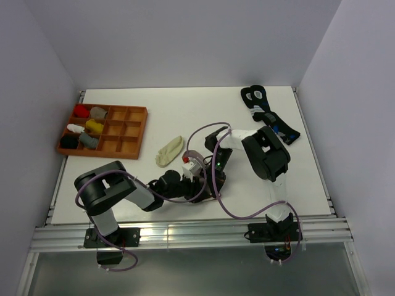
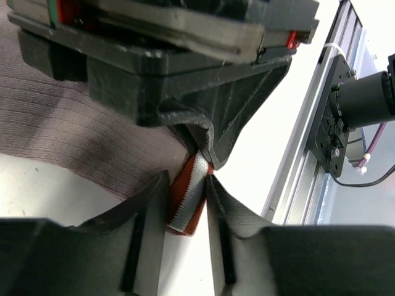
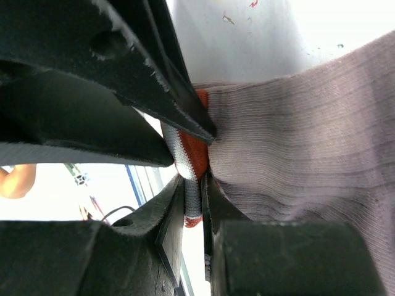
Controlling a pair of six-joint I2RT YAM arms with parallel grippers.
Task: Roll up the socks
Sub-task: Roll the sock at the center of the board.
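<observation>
The taupe sock point(image 2: 74, 135) lies under both grippers, and only the right one holds its red-and-white striped cuff point(image 2: 188, 200). My left gripper point(image 2: 187, 182) is closing on the cuff's lower end. My right gripper point(image 3: 194, 182) is shut on the same cuff point(image 3: 192, 154) from the opposite side, with the taupe body point(image 3: 296, 142) spreading to its right. In the top view the two grippers meet at the table's middle front, left gripper point(image 1: 184, 179), right gripper point(image 1: 202, 168), with part of the taupe sock showing behind them. The cream-yellow sock point(image 1: 170, 150) lies flat just behind and to the left, apart from both grippers.
A wooden tray point(image 1: 137, 132) with small rolled sock bundles in its left cells stands at the back left. Black socks with blue-and-white marks point(image 1: 266, 114) lie at the back right. The aluminium rail point(image 2: 308, 142) runs along the near table edge close to the grippers.
</observation>
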